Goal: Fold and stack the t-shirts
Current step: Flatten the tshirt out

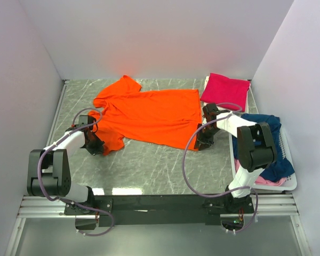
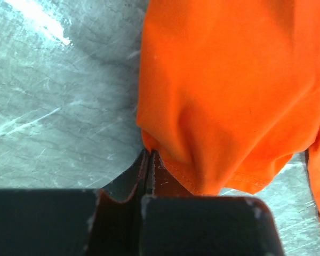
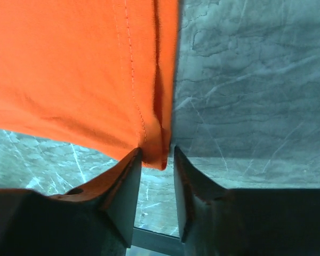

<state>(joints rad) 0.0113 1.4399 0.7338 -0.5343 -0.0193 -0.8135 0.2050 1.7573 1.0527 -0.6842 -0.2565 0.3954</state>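
I see the orange t-shirt (image 1: 149,114) spread on the far tabletop (image 1: 160,165). My left pincer (image 2: 148,156) is clamped tight on its near-left hem. My right pincer (image 3: 157,154), barely parted, is closing on its near-right corner.

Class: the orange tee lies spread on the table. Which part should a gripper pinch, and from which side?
Pinch the near hem corner of the orange tee, coming in low from the right. The tee lies flat with its hem facing right, so only an edge or corner fits between the jaws. The right gripper sits at that corner.
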